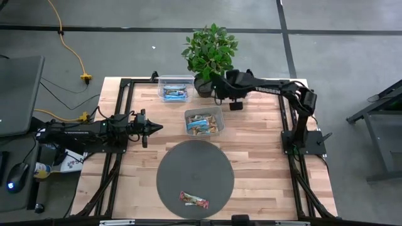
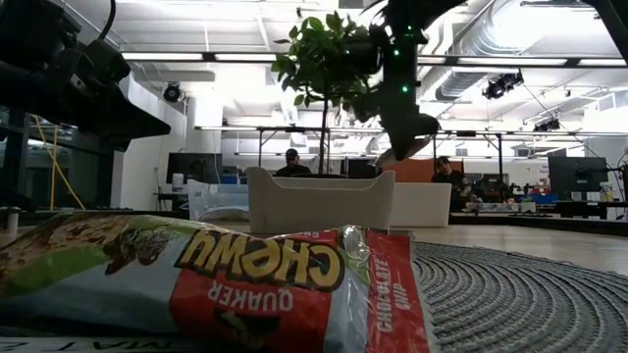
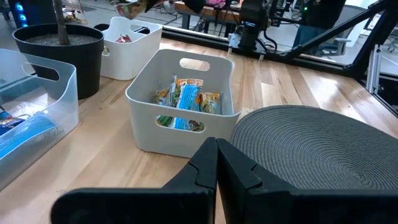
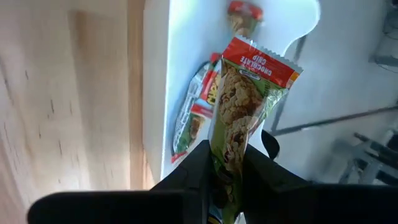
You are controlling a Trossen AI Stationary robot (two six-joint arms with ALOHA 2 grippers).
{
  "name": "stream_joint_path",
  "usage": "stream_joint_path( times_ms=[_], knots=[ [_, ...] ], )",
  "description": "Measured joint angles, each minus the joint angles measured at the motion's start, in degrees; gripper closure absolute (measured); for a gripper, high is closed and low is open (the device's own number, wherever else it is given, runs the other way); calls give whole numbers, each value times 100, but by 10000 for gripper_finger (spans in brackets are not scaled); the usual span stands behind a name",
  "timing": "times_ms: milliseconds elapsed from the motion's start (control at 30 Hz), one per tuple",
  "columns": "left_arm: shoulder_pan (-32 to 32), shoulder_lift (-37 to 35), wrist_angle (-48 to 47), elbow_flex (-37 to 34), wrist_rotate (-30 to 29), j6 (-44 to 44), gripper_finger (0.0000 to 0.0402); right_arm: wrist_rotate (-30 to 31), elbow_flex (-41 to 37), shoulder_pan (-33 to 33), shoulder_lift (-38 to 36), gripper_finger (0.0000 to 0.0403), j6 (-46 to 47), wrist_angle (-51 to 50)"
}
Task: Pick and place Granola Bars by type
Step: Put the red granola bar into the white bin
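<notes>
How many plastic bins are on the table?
3. One clear bin with blue bars beside the plant pot; one white bin next to the round mat; another white bin to the right of the pot. None seems hidden.

mat (image 1: 173, 164): mostly free | plant (image 1: 210, 50): crowds far bins (image 1: 204, 120)

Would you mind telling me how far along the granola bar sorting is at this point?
Mostly done, it seems. Blue bars lie in the clear bin, and a mixed-looking lot in the middle bin. The right gripper holds a red chocolate chip bar above a white bin that already has similar ones. One bar is left on the round mat. The left gripper waits shut.
</notes>
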Motion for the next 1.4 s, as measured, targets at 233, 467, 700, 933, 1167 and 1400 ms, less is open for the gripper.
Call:
stream_joint_path(
  times_ms=[233,467,700,933,1167,1400],
  knots=[
    [-2,1,-1,0,2,-1,401,-561,0,-343,0,353,-1118,217],
    [-1,0,-1,0,2,0,401,-1505,0,-463,21,353,-1751,657],
    [-1,0,-1,0,2,0,401,-1649,2,-580,107,353,-1913,729],
    [-1,-1,0,0,4,-1,401,-1519,2,-680,230,353,-1477,456],
    [-2,2,2,0,-1,-1,401,-1406,2,-688,245,353,-1000,381],
    [-2,2,2,0,2,0,401,-1401,2,-540,245,366,-452,270]
  ],
)
